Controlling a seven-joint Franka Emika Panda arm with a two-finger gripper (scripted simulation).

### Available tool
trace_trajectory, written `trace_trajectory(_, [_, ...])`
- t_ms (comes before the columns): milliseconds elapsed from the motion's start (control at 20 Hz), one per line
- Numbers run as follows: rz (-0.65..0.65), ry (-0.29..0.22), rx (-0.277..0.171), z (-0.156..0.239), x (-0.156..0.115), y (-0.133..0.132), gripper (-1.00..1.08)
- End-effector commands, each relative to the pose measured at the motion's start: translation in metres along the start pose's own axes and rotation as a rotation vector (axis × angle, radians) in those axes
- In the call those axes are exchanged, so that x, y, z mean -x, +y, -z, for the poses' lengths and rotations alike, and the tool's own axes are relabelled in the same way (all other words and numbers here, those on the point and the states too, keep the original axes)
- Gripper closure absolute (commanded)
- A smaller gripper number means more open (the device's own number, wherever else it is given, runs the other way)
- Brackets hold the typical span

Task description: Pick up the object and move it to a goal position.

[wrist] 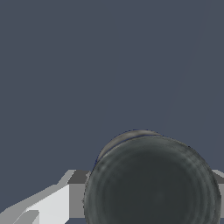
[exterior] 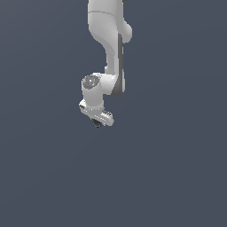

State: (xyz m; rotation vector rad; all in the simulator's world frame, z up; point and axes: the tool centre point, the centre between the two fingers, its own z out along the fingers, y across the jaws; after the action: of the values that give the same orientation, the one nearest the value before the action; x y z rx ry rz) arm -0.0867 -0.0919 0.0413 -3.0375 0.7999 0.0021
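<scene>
Claw point(exterior: 98, 123) closed on the dark round object point(exterior: 96, 123), held at the arm's tip.
Wrist view showed the object point(wrist: 153, 181) seated between the fingers point(wrist: 76, 194); steady grip and slow carrying seemed wise, since the goal sat unseen.

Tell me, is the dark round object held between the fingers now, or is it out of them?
Held, it seems. In the wrist view the dark round object sits between the grey fingers; actual contact is hidden. The exterior view shows only a dark spot under the gripper.
</scene>
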Motion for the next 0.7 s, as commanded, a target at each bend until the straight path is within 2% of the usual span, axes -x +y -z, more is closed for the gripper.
trace_trajectory(0, [-0.001, 0.002, 0.0, 0.014, -0.008, 0.001, 1.08])
trace_trajectory(650, [-0.001, 0.002, 0.001, 0.12, -0.068, 0.006, 1.08])
